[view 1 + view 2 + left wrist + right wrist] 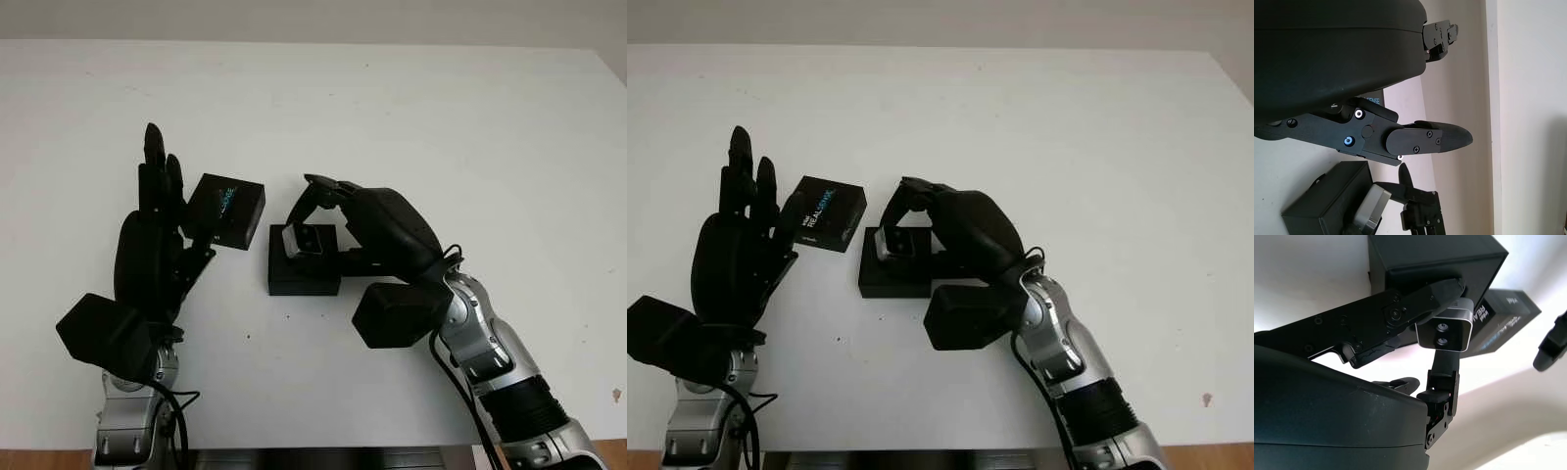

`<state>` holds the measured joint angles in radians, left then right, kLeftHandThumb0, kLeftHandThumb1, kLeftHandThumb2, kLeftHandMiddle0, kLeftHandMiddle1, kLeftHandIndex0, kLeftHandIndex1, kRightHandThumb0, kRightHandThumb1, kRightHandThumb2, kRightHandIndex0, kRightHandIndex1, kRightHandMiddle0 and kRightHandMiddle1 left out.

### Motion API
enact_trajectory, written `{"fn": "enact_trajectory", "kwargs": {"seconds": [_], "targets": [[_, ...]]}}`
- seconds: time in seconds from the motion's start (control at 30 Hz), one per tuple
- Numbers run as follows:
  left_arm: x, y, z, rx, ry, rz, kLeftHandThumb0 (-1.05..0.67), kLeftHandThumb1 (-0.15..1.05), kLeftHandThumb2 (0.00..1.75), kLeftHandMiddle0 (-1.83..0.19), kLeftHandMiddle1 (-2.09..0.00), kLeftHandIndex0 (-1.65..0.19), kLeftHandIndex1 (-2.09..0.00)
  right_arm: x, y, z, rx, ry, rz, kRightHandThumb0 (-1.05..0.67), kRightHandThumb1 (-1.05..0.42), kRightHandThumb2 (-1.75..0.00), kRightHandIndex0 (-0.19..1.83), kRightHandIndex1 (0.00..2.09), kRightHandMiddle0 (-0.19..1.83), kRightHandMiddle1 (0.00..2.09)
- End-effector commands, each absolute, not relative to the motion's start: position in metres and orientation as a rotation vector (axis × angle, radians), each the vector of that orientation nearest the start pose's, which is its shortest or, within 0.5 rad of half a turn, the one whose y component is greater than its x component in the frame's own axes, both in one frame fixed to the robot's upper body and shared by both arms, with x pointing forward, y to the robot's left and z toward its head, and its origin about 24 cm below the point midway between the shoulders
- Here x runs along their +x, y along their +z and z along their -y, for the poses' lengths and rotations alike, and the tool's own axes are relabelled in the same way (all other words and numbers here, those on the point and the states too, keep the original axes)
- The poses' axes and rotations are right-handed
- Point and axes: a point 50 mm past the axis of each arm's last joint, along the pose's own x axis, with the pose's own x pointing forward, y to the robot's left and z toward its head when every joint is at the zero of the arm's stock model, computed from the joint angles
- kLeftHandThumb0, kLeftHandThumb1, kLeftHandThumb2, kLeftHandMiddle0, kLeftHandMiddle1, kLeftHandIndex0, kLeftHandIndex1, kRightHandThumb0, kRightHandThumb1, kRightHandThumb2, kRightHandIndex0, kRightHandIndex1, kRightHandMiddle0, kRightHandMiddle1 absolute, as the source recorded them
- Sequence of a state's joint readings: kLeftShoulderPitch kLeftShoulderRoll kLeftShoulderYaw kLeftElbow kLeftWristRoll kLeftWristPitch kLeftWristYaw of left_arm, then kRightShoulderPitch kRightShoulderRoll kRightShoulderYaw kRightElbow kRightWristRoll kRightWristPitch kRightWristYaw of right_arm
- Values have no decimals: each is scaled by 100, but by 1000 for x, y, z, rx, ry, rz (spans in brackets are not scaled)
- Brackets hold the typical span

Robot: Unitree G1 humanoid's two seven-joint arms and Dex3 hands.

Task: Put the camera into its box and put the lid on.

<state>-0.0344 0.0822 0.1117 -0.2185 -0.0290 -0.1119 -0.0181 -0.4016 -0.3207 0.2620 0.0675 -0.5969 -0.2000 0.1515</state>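
Facing the right wrist view, two lenses are seen on the silver camera [1445, 330], pinched by the right hand [323, 211] above the matte black box [304, 269]; beside the box, the printed lid [226, 210] lies on the table.

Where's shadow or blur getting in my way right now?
Left eye view: even light, soft shadows; camera clear in the right hand over the box. Left wrist view: left hand shell dark and near. Right wrist view: lid print soft.

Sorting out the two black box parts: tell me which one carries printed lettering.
The lid, lying near the left hand, carries white and blue lettering. The box on the table is plain black; the right hand holds the camera over it.
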Motion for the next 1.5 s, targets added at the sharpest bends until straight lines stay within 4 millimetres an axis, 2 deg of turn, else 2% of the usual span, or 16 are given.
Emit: {"fn": "enact_trajectory", "kwargs": {"seconds": [0.0, 0.03, 0.07, 0.13, 0.27, 0.47, 0.7, 0.97, 1.1, 1.4, 1.47], "targets": [[248, 115, -184, 75, 77, 383, -52, 105, 38, 15, -6, 18, -4, 302, 124, 110, -1049, 484, 433, -59, -95, -5, 30, 4, 33, 119], [248, 115, -184, 76, 78, 385, -51, 105, 38, 15, -6, 18, -4, 302, 124, 110, -1067, 509, 420, -68, -95, -5, 20, 3, 25, 85], [248, 114, -184, 76, 78, 386, -51, 105, 38, 15, -6, 18, -4, 302, 125, 110, -1078, 524, 412, -71, -95, -5, 15, 3, 24, 62], [248, 114, -184, 72, 75, 386, -51, 105, 38, 15, -5, 18, -4, 302, 126, 110, -1076, 539, 406, -76, -94, -5, 6, 3, 22, 33], [248, 114, -184, 72, 74, 384, -51, 105, 38, 15, -6, 18, -5, 302, 128, 112, -1056, 551, 394, -78, -94, -6, -3, 1, 18, 17], [248, 114, -183, 60, 78, 379, -52, 105, 37, 15, -5, 18, -5, 303, 131, 114, -1022, 540, 399, -80, -94, -5, -9, 1, 11, 10], [249, 115, -181, 64, 72, 383, -51, 105, 36, 14, -6, 18, -5, 304, 138, 119, -922, 467, 457, -80, -93, -5, -7, 4, 7, 7], [249, 116, -181, 65, 67, 382, -51, 105, 37, 15, -5, 19, -5, 304, 155, 130, -831, 350, 624, -67, -85, -4, 14, 13, 28, 16], [249, 116, -181, 64, 69, 382, -52, 105, 37, 14, -6, 18, -5, 303, 157, 133, -858, 311, 686, -65, -85, -5, 25, 17, 40, 22], [248, 116, -181, 57, 74, 379, -52, 105, 36, 14, -6, 18, -5, 297, 160, 137, -1004, 270, 793, -65, -85, -5, 32, 19, 49, 31], [247, 116, -181, 58, 75, 380, -52, 105, 36, 14, -6, 18, -6, 296, 161, 138, -1062, 279, 805, -66, -87, -5, 34, 16, 42, 51]]}}
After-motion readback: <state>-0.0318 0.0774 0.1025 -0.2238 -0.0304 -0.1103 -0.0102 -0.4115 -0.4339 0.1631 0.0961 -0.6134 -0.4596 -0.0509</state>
